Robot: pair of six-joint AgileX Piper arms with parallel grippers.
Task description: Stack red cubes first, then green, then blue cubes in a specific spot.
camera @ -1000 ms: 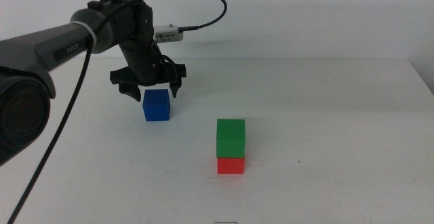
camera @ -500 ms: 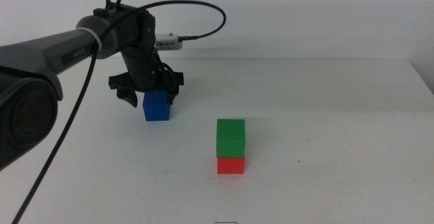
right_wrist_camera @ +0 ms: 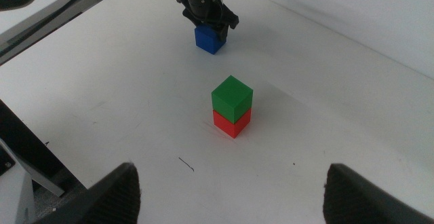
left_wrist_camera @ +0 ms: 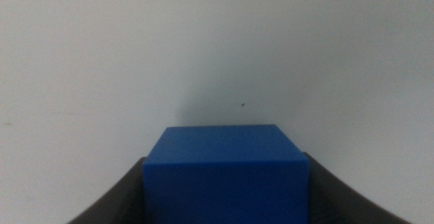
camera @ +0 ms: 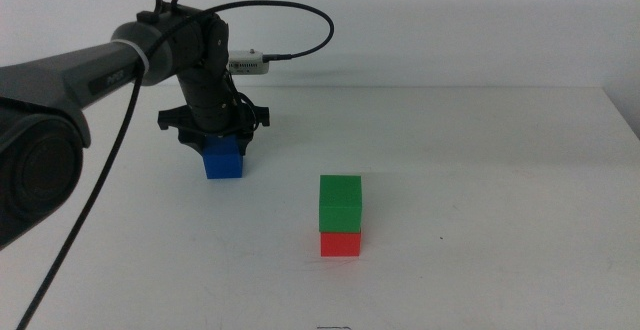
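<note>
Left end effector (camera: 213,135) clamped on blue cube (camera: 223,160), upper left of frame; right end effector (right_wrist_camera: 230,190) wide, idle.

Green cube (camera: 340,202) sits on red cube (camera: 340,243), centre.

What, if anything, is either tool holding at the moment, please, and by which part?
The left tool grips the small matte dark blue cube by two opposite side faces, with the cube on the white table. The right tool is open and holds nothing.

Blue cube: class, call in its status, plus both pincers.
Left pincer shut on blue cube, on table. Right pincer open, waiting clear. Green cube sits on red cube; path unobstructed.
</note>
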